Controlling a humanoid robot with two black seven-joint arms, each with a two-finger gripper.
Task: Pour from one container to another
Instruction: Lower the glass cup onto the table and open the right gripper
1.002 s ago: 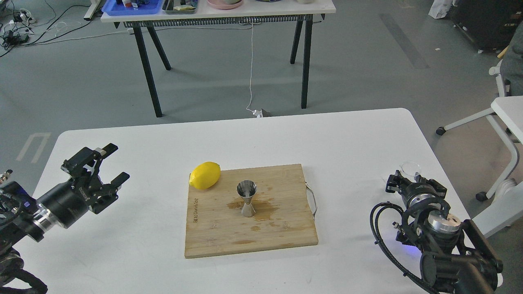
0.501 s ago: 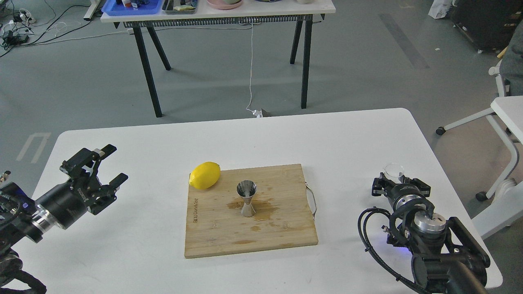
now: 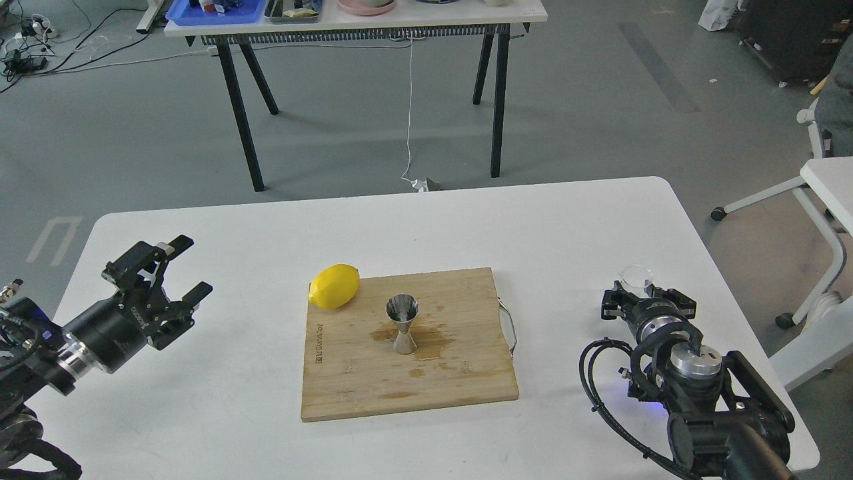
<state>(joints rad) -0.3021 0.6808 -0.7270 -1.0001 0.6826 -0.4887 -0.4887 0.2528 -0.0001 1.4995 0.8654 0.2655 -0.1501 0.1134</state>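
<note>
The steel jigger [image 3: 402, 324] stands upright on the wooden cutting board [image 3: 346, 380], with wet stains around its foot. The small clear glass cup [image 3: 636, 275] is at the right of the table, held upright at the tip of my right gripper [image 3: 641, 293], which is shut on it, well to the right of the board. My left gripper [image 3: 190, 265] hovers over the left side of the table, open and holding nothing, far from the jigger.
A yellow lemon [image 3: 334, 286] lies on the board's back left corner. The board has a metal handle [image 3: 509, 325] on its right side. The white table [image 3: 413, 227] ends just right of my right arm. Another table [image 3: 360, 20] stands behind.
My right gripper has carried the glass cup leftward, closer to the board. The left arm has barely shifted.
</note>
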